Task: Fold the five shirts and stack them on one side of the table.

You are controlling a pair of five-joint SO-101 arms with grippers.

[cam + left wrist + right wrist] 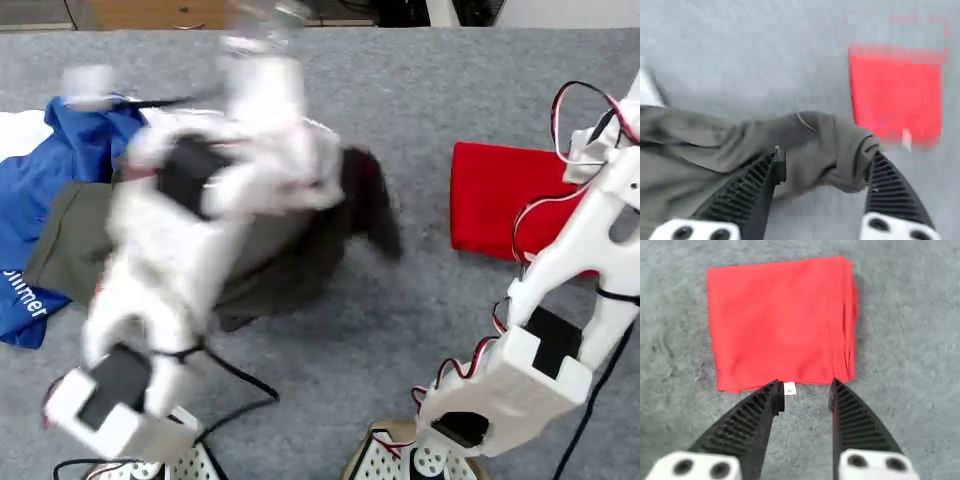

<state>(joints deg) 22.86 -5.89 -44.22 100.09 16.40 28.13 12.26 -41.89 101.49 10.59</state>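
**Four shirts counted on a grey table; left pincer open round olive cloth**

Surface: grey, felt-like table. Both arm bases sit at the near edge. The left arm is over the left half and the right arm over the right half, with red and white cables looped along the right one.

Count: 2 arms, 2 grippers. 4 shirts can be told apart: 1 olive, 1 blue, 1 white, 1 red. A darker fold lies at mid-table; cannot tell whether it belongs to the olive shirt.

Left gripper: jaws wide apart, straddling a bunched end of the olive shirt. Cloth fills the gap and touches both fingers; cannot tell whether it is actually pinched.

Right gripper: jaws partly apart with nothing between them, over the near edge of the red shirt, just beside its small white tag.

Olive shirt: left half of the table, crumpled. Its long axis runs left to right, and the bunched end points at the red shirt without touching it.

Blue shirt: crumpled along the left edge, partly under the olive one.

White shirt: at the left edge, touching the blue.

Red shirt: folded flat near the right edge, sides nearly square with the table edges, slightly longer left to right.

Beyond the far edge: a strip of wooden furniture.
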